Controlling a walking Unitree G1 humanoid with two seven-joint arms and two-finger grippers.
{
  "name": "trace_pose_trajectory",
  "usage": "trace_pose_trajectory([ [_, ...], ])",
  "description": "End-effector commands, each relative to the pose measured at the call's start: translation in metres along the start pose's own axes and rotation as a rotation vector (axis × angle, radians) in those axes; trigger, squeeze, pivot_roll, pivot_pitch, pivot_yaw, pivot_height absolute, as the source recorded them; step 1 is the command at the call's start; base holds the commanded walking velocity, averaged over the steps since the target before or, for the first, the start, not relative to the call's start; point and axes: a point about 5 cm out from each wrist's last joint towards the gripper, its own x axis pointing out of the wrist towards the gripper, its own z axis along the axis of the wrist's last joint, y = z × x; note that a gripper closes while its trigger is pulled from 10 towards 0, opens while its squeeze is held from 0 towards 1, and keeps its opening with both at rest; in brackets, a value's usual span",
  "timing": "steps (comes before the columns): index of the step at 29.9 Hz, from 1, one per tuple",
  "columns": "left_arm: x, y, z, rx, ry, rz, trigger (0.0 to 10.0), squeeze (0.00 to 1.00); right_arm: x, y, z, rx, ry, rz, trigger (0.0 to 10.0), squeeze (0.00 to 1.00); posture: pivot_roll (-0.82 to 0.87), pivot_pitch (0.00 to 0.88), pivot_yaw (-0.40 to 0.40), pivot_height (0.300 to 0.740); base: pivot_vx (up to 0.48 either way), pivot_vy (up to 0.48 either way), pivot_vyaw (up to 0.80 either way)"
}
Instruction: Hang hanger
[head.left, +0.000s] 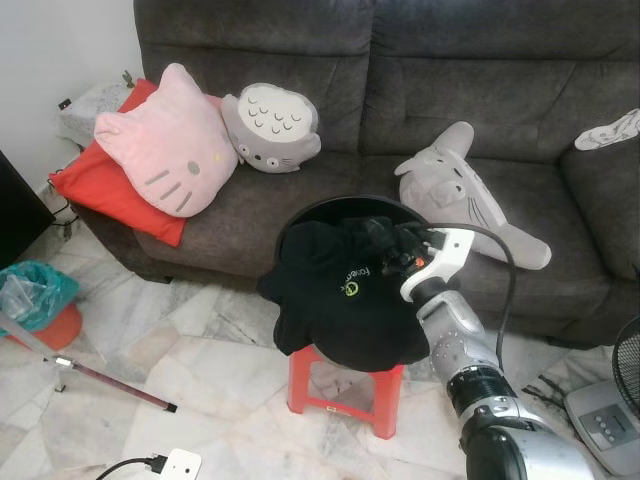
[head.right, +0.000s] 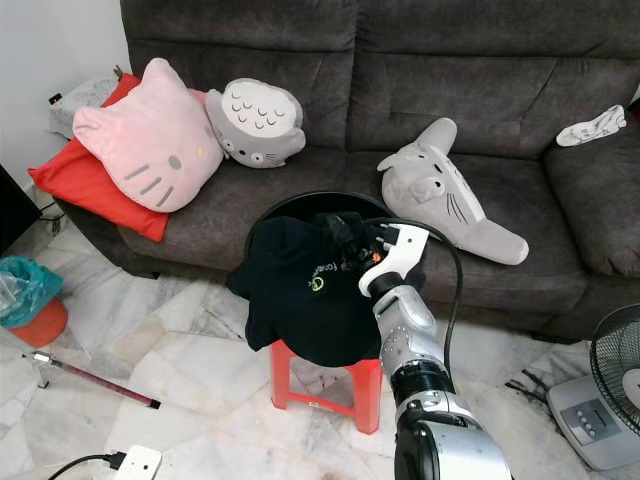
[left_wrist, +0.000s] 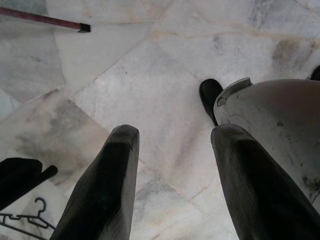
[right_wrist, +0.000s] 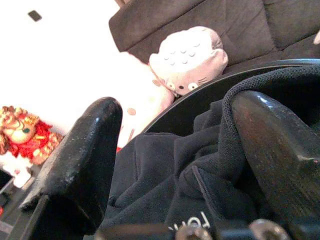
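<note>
From the head views, the right tool (head.left: 385, 245) reaches out over a black T-shirt (head.left: 335, 290) heaped on a round black tray (head.right: 300, 205), which sits on a red stool (head.left: 345, 385) in front of the grey sofa (head.left: 500, 80). One of the tool's tips is buried in the dark folds near the collar, so where it ends is hard to make out. The shirt hides most of the tray and the stool's seat. On the sofa lie a pink cat cushion (head.left: 170, 150), a red cushion (head.left: 95, 185), a round grey plush (head.left: 270, 125) and a long grey plush (head.left: 465, 195). A fan (head.right: 610, 385) is cut off at the right edge.

In the left wrist view, the left tool (left_wrist: 172, 165) hangs with its two black fingers (left_wrist: 107, 185) spread apart over the marble floor (left_wrist: 150, 75), nothing between them. A thin black wire hanger (left_wrist: 25, 220) lies on the floor beside one finger, partly cut off by the frame edge, well away from the right tool.

In the right wrist view, the right tool's fingers (right_wrist: 82, 160) stand wide apart, one of them pressed under a fold of the shirt, the fabric lying between them but not clamped.
</note>
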Motion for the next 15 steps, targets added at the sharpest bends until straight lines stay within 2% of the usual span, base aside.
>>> trace_pose_trajectory([
  [1,-0.002,0.003,-0.007,0.011,0.023,0.002,10.0,0.00,-0.005,0.000,0.001,0.012,-0.027,0.000,10.0,0.00,-0.04,0.034,0.052,0.740,0.000,0.000,0.00],
  [3,-0.002,0.003,-0.007,0.011,0.022,-0.001,10.0,0.00,-0.012,-0.003,-0.004,0.013,-0.016,-0.018,10.0,0.00,-0.05,0.034,0.053,0.740,0.000,0.000,0.00],
  [5,-0.002,0.003,-0.007,0.011,0.022,-0.001,10.0,0.00,-0.012,-0.003,-0.004,0.013,-0.016,-0.018,10.0,0.00,-0.05,0.034,0.053,0.740,0.000,0.000,0.00],
  [10,-0.002,0.003,-0.006,0.011,0.021,-0.002,10.0,0.00,-0.035,-0.021,-0.015,0.034,0.008,-0.106,10.0,0.00,-0.05,0.030,0.052,0.740,0.000,0.000,0.00],
  [15,-0.002,0.003,-0.006,0.012,0.020,-0.004,10.0,0.00,-0.041,-0.025,-0.017,0.049,0.017,-0.127,10.0,0.00,-0.05,0.029,0.052,0.740,0.000,0.000,0.00],
])
